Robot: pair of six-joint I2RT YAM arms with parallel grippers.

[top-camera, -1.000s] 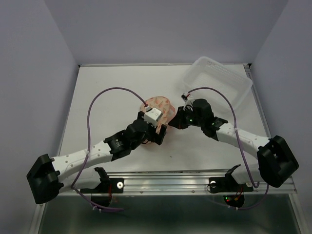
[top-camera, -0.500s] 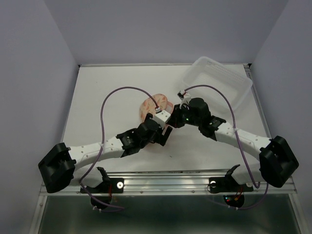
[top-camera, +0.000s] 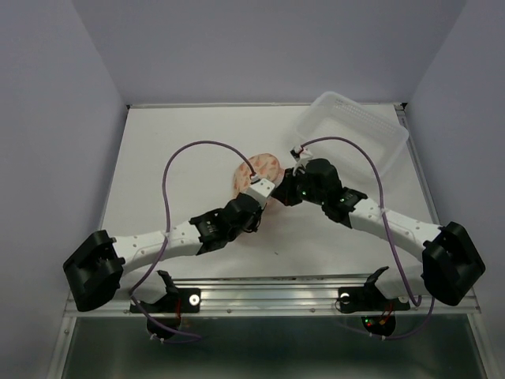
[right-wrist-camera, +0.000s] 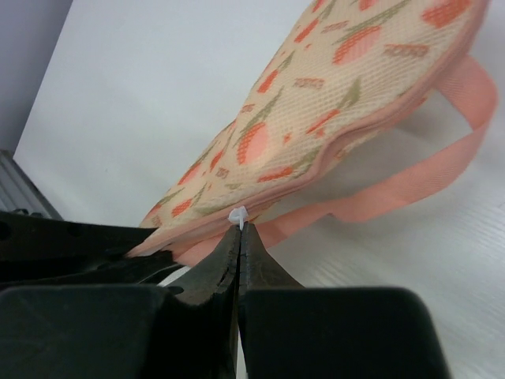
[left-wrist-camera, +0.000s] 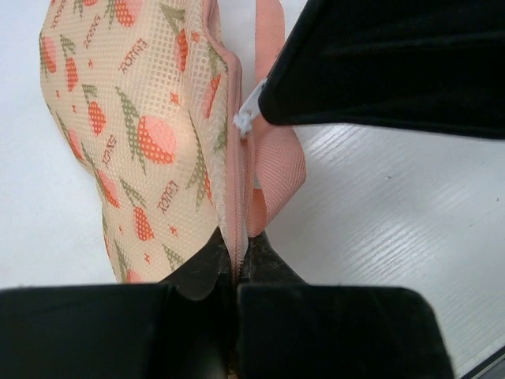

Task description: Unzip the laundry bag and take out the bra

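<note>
The laundry bag (top-camera: 257, 169) lies zipped at mid-table, cream-peach mesh with an orange-red and green print (left-wrist-camera: 142, 134). My left gripper (left-wrist-camera: 237, 251) is shut on its pink zipper rim at the near edge (top-camera: 267, 204). My right gripper (right-wrist-camera: 239, 229) is shut on the small white zipper pull (right-wrist-camera: 237, 215), right beside the left one (top-camera: 281, 193). In the left wrist view the pull (left-wrist-camera: 246, 118) sticks out from the right gripper's dark finger (left-wrist-camera: 379, 63). The pink loop (right-wrist-camera: 410, 181) hangs beside the rim. The bra is hidden.
A clear plastic tub (top-camera: 355, 130) sits tilted at the back right of the white table (top-camera: 173, 150). Purple cables arch above both arms. The metal rail with the arm bases runs along the near edge (top-camera: 268, 296).
My left gripper has moved down to the bag's near edge and closed from wide open onto the zipper rim. The right gripper has stayed shut on the pull.
</note>
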